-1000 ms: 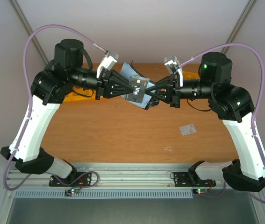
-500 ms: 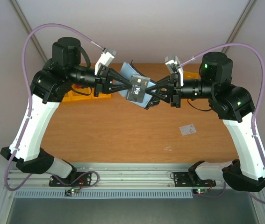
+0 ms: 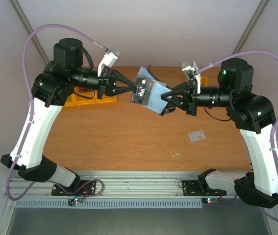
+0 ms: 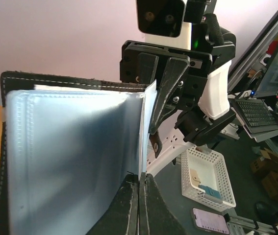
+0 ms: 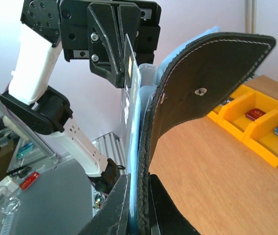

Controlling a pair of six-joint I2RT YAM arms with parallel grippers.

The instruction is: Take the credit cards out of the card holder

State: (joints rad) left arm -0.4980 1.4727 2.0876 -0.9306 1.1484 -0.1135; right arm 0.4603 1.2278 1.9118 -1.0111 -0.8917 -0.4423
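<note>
Above a wooden table (image 3: 129, 142), two white-and-black robot arms reach toward each other, the left arm (image 3: 36, 122) and the right arm (image 3: 259, 142) meeting in mid-air over the table's far half. A row of yellow bins (image 3: 87, 101) sits on the far left of the table behind the left arm, with small items inside. Between the arms the card holder (image 3: 157, 98) hangs open and well clear of the surface, black outside and grey-blue inside, its lower edge clamped between the closed fingers of the right gripper (image 3: 164, 98). The left gripper (image 3: 130, 89) is pinched tight on the edge of a dark card lettered VIP (image 3: 141, 92), which lies against the holder's clear inner sleeves; whether its far edge sits in a pocket cannot be told. A whitish card (image 3: 196, 135) lies flat on the table near the right arm, well apart from the holder
</note>
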